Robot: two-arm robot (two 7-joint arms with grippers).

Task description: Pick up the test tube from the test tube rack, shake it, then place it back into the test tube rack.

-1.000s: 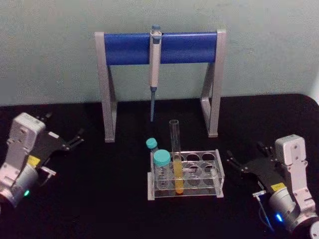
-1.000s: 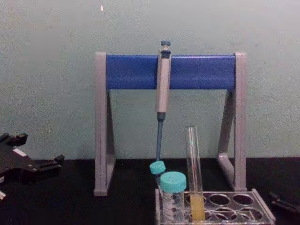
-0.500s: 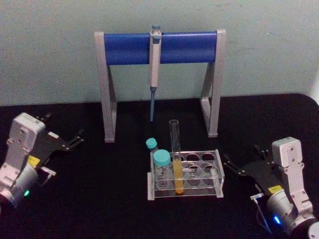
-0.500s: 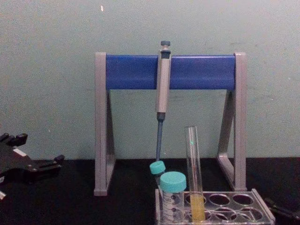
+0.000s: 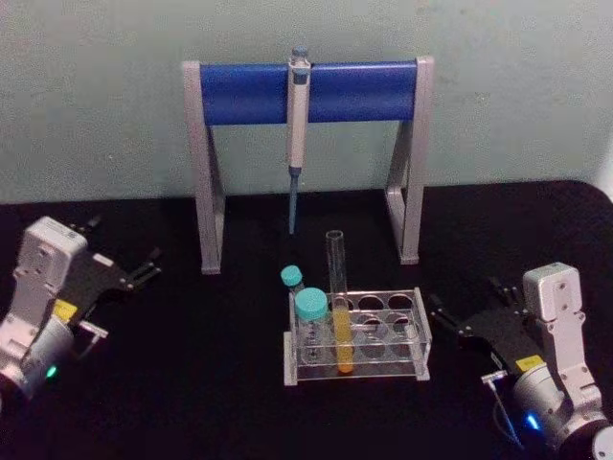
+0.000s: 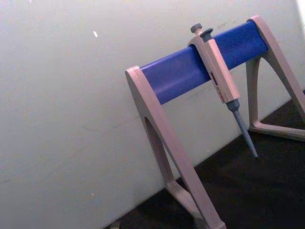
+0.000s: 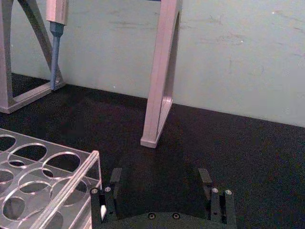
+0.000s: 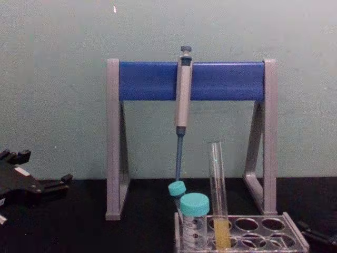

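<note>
The test tube (image 5: 336,278) stands upright in the test tube rack (image 5: 395,305), in a front hole near the rack's left end, with yellow-orange liquid in its lower part. The chest view shows the test tube (image 8: 217,190) rising well above the test tube rack (image 8: 293,231). My right gripper (image 5: 464,293) is held open above the black table just right of the rack, apart from it and pointing toward it. In the right wrist view the right gripper (image 7: 160,175) is open with nothing between its fingers, beside the rack (image 7: 71,183). My left gripper (image 5: 123,240) sits open at the far left.
A grey-and-blue pipette stand (image 5: 306,91) stands behind the rack, and a pipette (image 5: 298,115) hangs from its bar. Two teal-capped tubes (image 5: 310,309) occupy the rack's left end, close beside the test tube. Black table lies between each gripper and the rack.
My right gripper has shifted slightly left toward the rack. The left gripper, the test tube and the rack have not moved.
</note>
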